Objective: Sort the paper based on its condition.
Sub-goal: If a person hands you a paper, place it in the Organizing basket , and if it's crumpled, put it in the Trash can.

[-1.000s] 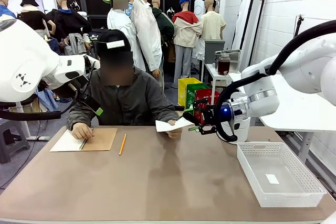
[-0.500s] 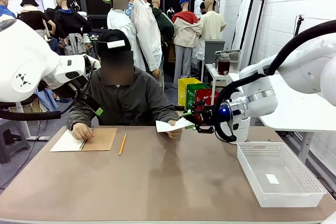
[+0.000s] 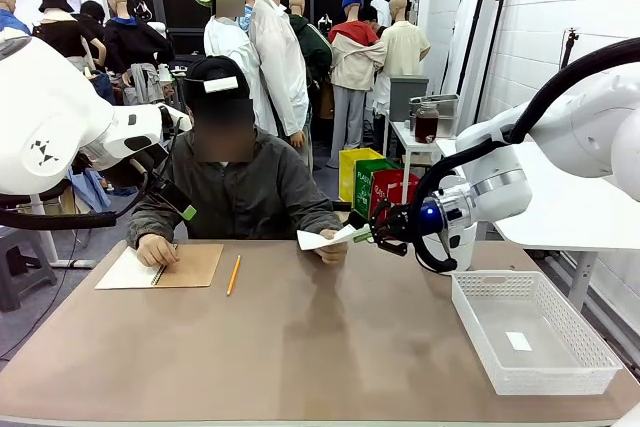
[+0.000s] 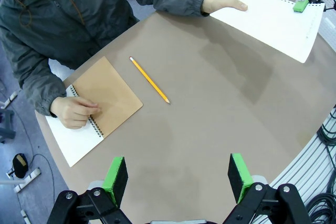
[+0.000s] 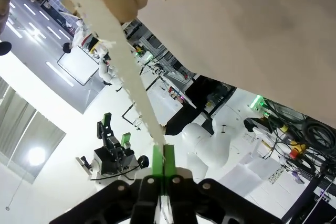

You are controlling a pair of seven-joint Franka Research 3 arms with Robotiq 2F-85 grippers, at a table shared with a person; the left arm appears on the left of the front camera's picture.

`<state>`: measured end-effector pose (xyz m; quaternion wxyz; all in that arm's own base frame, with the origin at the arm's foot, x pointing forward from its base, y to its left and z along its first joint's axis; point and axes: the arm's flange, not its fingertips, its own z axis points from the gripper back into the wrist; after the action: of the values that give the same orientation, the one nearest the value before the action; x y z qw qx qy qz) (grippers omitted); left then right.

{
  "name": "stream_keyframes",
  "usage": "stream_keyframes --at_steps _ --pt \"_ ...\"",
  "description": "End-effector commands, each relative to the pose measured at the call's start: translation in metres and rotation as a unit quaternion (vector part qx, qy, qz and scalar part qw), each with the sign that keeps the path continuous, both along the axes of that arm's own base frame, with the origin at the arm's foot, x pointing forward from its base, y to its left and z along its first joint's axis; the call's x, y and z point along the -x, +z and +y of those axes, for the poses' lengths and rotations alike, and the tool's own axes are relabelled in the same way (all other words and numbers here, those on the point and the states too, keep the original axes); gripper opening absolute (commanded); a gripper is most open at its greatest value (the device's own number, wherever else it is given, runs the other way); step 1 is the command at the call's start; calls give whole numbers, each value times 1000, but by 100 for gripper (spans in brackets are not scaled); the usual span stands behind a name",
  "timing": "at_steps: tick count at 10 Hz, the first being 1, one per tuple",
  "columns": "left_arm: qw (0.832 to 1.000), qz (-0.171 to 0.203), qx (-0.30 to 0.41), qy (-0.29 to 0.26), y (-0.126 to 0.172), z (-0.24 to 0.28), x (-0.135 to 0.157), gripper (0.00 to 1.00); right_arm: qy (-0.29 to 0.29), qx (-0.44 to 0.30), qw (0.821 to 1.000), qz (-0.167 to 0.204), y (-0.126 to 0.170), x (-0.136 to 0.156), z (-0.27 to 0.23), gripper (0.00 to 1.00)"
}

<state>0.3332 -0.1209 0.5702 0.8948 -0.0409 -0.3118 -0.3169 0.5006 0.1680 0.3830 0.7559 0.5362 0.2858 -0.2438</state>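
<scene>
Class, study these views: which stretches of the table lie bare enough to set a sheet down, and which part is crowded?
Bare: the wide brown middle and near side of the table, between the pencil and the white basket. Crowded: the far edge, with the notebook, the person's hands, and the paper pinched by the right gripper.

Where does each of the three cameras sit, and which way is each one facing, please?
Front view: between the arms, facing the person across the table; right gripper shut on the paper.
Left wrist view: high up, looking down at notebook, pencil; left gripper open.
Right wrist view: along shut jaws, paper edge-on.
Shared: the paper, the person's hand.
</scene>
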Motion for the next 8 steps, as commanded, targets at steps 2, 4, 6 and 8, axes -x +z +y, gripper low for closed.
stream_keyframes --at_steps 2,4,6,8 --pt "1000 1 0 0 0 1 0 100 -5 29 999 -16 19 -4 1 0" --pt "1000 1 0 0 0 1 0 100 -11 67 992 -111 50 -7 -18 0" --pt "1000 1 0 0 0 1 0 100 34 141 968 -205 96 7 -49 0" --pt "1000 1 0 0 0 1 0 100 83 230 930 -273 114 31 -83 0"
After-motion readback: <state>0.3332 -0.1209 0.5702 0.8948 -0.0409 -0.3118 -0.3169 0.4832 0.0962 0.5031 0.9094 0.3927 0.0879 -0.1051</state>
